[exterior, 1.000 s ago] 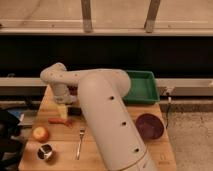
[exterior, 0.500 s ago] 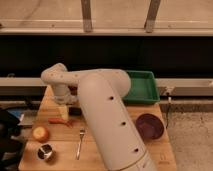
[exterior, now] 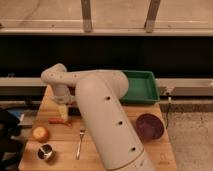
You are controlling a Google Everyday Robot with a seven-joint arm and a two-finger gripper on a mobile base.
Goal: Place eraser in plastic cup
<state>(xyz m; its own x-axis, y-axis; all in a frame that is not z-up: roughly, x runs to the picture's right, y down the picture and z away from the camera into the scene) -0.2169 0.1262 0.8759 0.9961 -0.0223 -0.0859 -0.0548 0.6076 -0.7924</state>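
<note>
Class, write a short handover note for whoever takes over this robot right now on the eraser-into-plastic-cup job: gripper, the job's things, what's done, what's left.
Gripper state: the gripper is open with nothing seen in it, pointing down over the left rear of the wooden table.
Things: the dark bar-shaped eraser is partly in view by the gripper, the light-blue plastic cup is not in view; the big white arm hides much of the table.
Done: nothing that shows.
Left: grasp the eraser, put it in the plastic cup.
</note>
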